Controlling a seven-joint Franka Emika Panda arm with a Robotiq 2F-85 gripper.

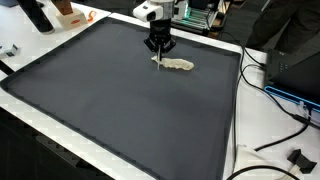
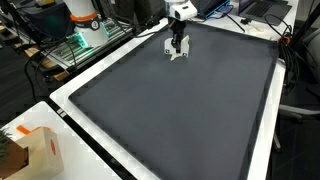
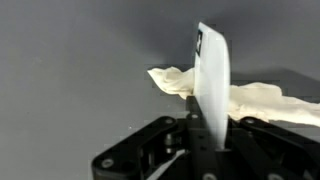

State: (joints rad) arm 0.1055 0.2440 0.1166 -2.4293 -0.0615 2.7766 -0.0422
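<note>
Over the far part of a dark grey mat, my gripper is shut on a thin white flat object. In the wrist view the object sticks out from between the jaws, and my gripper clamps its lower end. A crumpled cream cloth lies on the mat just beyond the object, spreading to the right. In both exterior views the cloth lies right under and beside my gripper. The object's tip reaches down to the cloth's edge.
The mat covers most of a white table. Cables run along one side. A cardboard box stands at a near corner. Lab equipment and clutter crowd the far edge behind the arm.
</note>
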